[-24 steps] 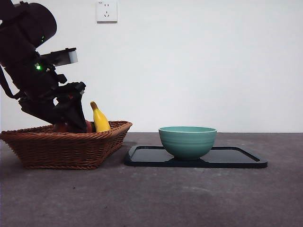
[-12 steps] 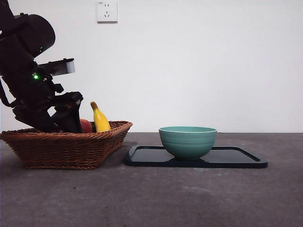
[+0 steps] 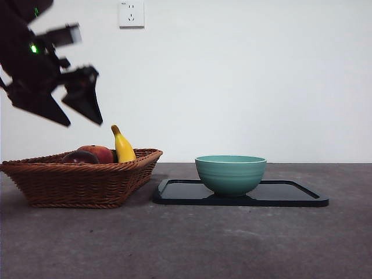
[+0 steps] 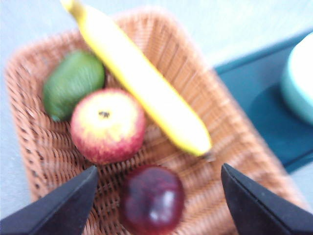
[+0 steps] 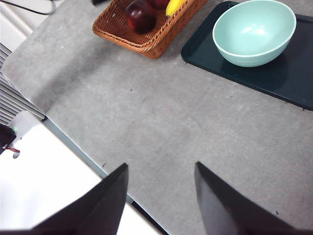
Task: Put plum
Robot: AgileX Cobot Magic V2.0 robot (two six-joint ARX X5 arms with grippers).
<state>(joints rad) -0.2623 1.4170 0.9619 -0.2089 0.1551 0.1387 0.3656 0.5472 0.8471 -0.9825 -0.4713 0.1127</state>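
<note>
Four fruits in basket [image 4: 161,44]: plum [image 4: 151,199], apple [image 4: 107,125], banana [image 4: 142,83], avocado [image 4: 73,83]; left gripper [image 4: 156,200] spread above.

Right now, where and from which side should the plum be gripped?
Probably from above, across the widest part of the plum: it is round and its top is exposed. It lies in the basket, close beside the apple. The open left pincer hangs above it.

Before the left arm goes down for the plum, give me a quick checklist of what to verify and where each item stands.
1. Left gripper jaws open: ok.
2. Jaws empty: ok.
3. Plum in the basket, lined up between the jaws: ok.
4. Room beside the plum: not ok, the apple sits close against it.
5. Bowl on the tray empty: ok in the right wrist view.
6. Right gripper away from the basket: ok.
</note>
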